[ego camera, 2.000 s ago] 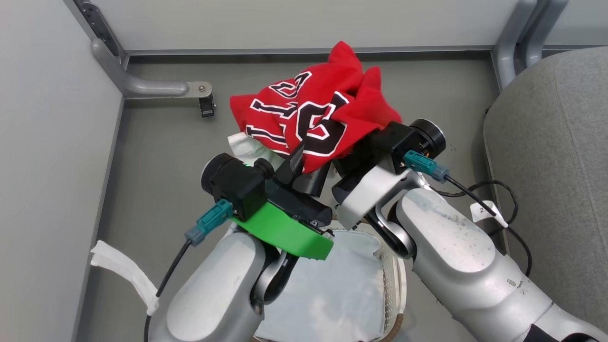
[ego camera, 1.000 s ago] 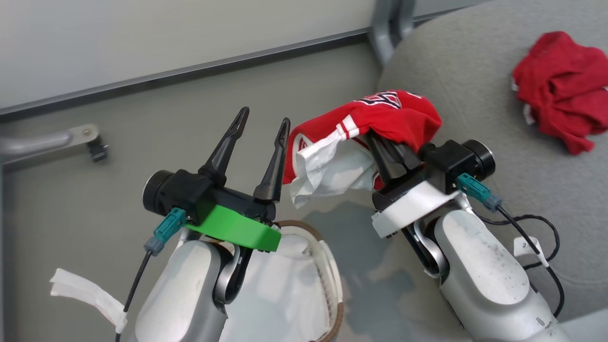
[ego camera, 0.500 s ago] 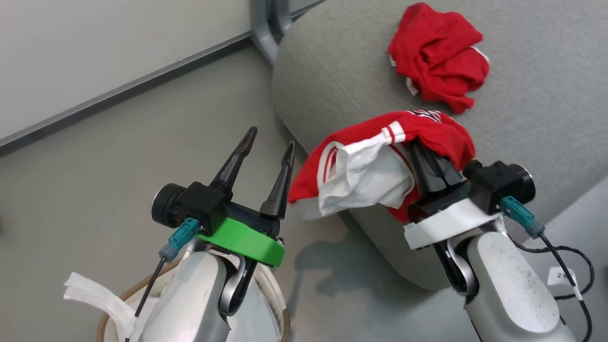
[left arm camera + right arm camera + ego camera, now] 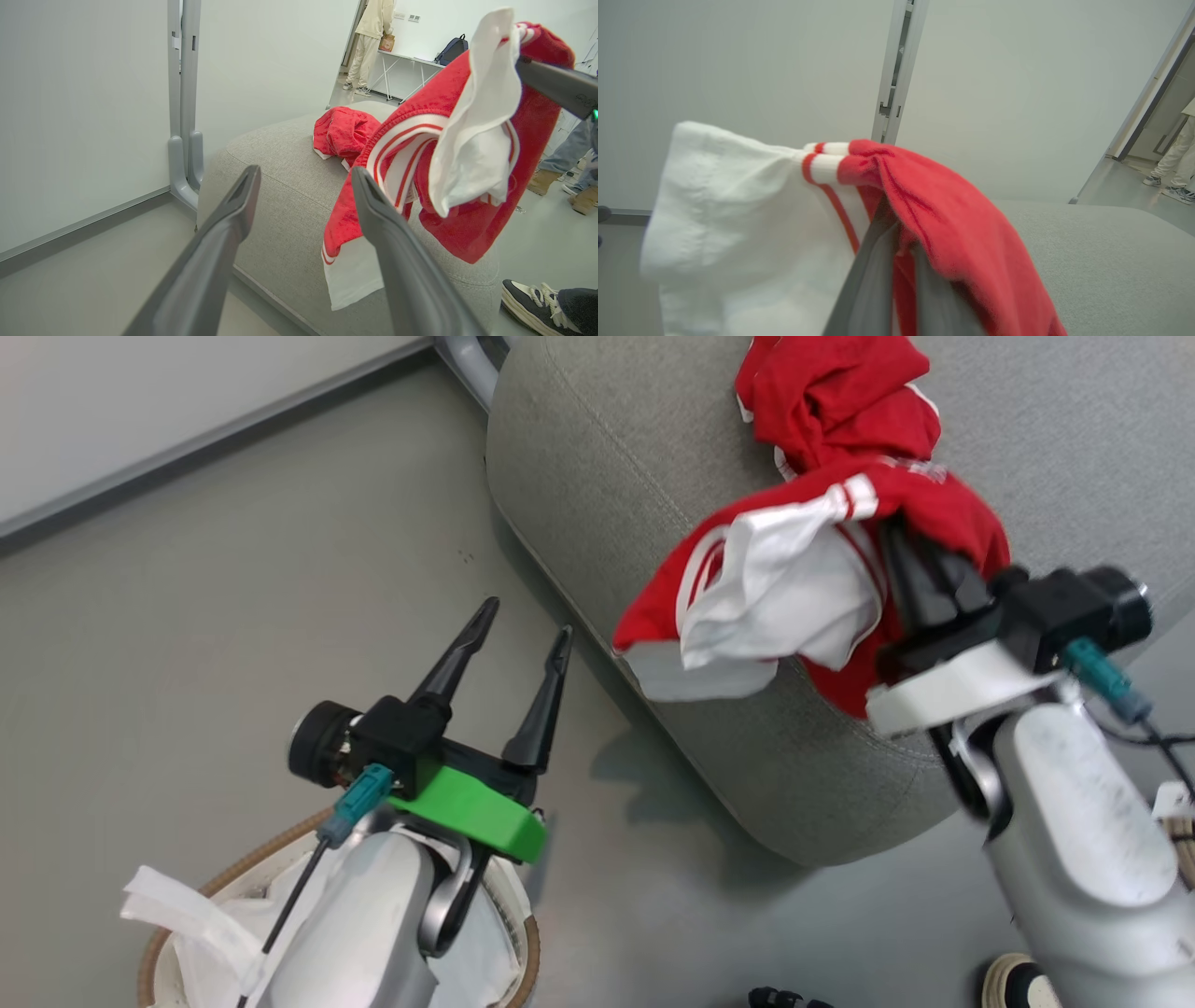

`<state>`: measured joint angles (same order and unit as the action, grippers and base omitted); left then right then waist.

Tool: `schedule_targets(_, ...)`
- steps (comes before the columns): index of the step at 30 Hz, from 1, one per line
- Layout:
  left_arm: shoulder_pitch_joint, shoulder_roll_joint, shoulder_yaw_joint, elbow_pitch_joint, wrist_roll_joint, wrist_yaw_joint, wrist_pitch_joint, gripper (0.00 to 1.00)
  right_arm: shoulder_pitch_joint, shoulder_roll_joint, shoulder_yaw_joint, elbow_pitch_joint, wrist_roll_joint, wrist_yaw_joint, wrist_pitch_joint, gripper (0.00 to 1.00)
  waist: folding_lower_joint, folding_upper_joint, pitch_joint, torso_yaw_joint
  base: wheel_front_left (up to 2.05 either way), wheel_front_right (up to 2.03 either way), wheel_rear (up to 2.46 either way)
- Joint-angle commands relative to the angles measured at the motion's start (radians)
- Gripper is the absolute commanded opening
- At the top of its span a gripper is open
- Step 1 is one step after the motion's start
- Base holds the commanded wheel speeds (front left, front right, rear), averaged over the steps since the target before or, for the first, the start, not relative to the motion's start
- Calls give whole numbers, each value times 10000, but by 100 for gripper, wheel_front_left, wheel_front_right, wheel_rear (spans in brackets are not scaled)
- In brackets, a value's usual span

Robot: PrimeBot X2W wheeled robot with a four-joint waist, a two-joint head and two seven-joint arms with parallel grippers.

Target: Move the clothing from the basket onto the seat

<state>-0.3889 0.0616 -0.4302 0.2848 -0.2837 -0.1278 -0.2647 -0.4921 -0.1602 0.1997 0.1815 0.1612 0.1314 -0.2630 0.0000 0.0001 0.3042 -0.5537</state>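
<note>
Head view: one jersey (image 4: 831,392) lies on the seat (image 4: 607,476); the right gripper (image 4: 910,565), clamped on a second jersey (image 4: 943,513) with a white garment (image 4: 784,588), holds them above the seat's edge, not yet dropped. Left gripper (image 4: 527,621) empty, fingers apart, near the basket (image 4: 534,952), which perhaps holds just liner (image 4: 476,980). Left wrist view: two jerseys, one white garment. Right wrist view: fingers pinched on red cloth

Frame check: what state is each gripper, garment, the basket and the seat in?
Left gripper: open, empty.
Right gripper: shut on held jersey.
Held jersey: hanging over the seat's edge, white garment bunched with it.
Second jersey: crumpled, lying on the seat.
Basket: on the floor, partly out of view.
</note>
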Motion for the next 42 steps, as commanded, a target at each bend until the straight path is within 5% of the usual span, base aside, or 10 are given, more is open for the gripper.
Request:
schedule_targets(1,111,228,112,-33,169,-43,7,100,-491,-235,-84,212,-57,-14,-24,0,0,-1,478,-5,0,0,0)
schedule_targets(19,-487,1742,90,-623,176,-40,7,100,-5052,-2805,-3069,3736,-1012,-14,-25,0,0,-1,3090,1509,0,0,0)
schedule_targets(26,-616,2048,36,-762,81,-40,5,100,-5731,-3144,-5051,4793,-1679,-14,-23,0,0,-1,3696,1982,0,0,0)
schedule_targets(27,-611,2081,55,-747,65,-41,7,100,-5774,-3071,-5354,5081,-1808,-14,-9,7,0,-1,3770,2034,0,0,0)
schedule_targets(28,-608,2099,58,-752,59,-41,5,100,-5824,-3001,-5596,5262,-1905,-14,-12,39,0,-1,3816,2058,0,0,0)
schedule_targets(29,-609,2114,63,-780,63,-41,7,100,-5862,-2914,-5936,5473,-1972,-14,-12,93,0,-1,3878,2089,0,0,0)
schedule_targets(30,-598,2125,87,-775,61,-41,7,100,-5849,-2816,-6228,5659,-2023,-14,-14,100,0,-1,3909,2106,0,0,0)
schedule_targets(42,-559,1831,416,-648,56,-41,5,100,-3940,-1322,-7069,5264,-2495,-14,-20,100,0,-1,3556,2291,0,0,0)
